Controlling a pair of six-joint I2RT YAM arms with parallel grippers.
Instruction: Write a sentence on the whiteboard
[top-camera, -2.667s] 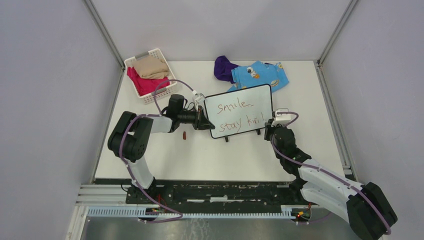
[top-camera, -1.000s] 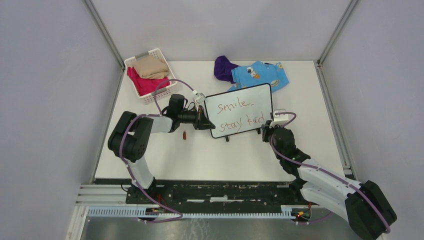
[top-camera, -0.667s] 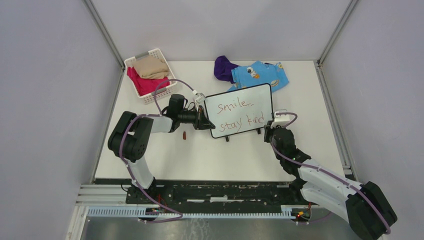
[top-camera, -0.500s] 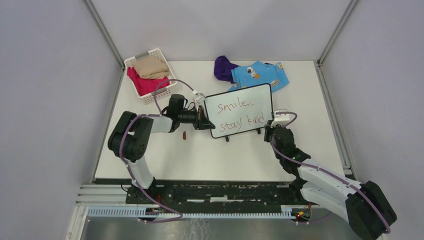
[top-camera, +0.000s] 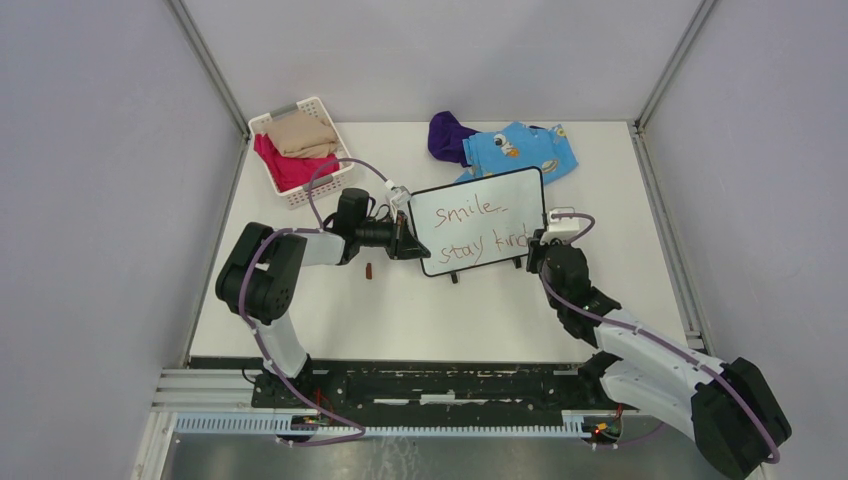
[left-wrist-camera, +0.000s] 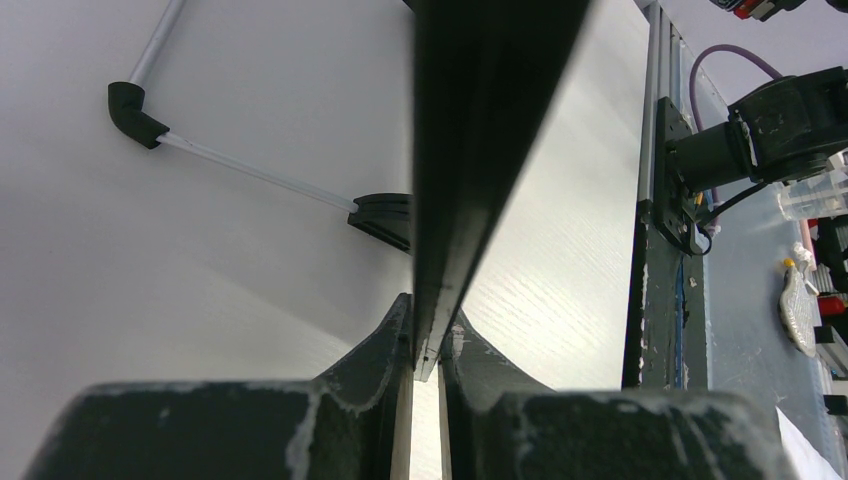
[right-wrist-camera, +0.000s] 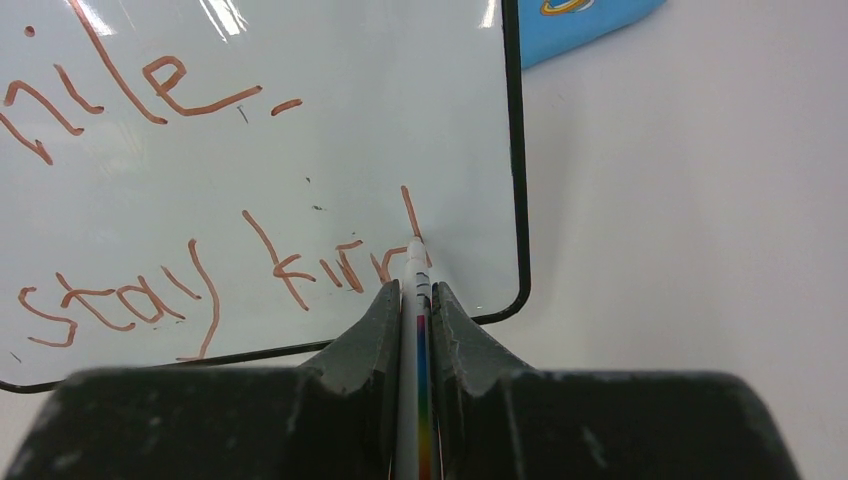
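Observation:
The whiteboard (top-camera: 505, 192) stands tilted on its two feet mid-table, its black-framed left edge (left-wrist-camera: 470, 150) pinched by my left gripper (top-camera: 408, 240), which is shut on it (left-wrist-camera: 427, 345). The sentence (top-camera: 478, 226) runs in reddish-brown, "smile" over "stay kind". My right gripper (top-camera: 538, 246) is shut on a thin white marker (right-wrist-camera: 417, 290) with a rainbow stripe. The marker tip touches the board (right-wrist-camera: 300, 130) at the last letter of "kind" (right-wrist-camera: 405, 215), near the lower right corner.
A white slatted basket (top-camera: 316, 188) holding beige and pink cloth sits at the back left. A purple cloth (top-camera: 448, 135) and a blue printed cloth (top-camera: 520, 150) lie behind the board. A small reddish-brown cap (top-camera: 369, 270) lies on the table by the left arm.
My right gripper has moved the marker slightly up the board's right side, and the last letter of "kind" has been added. The left gripper and the board have not moved.

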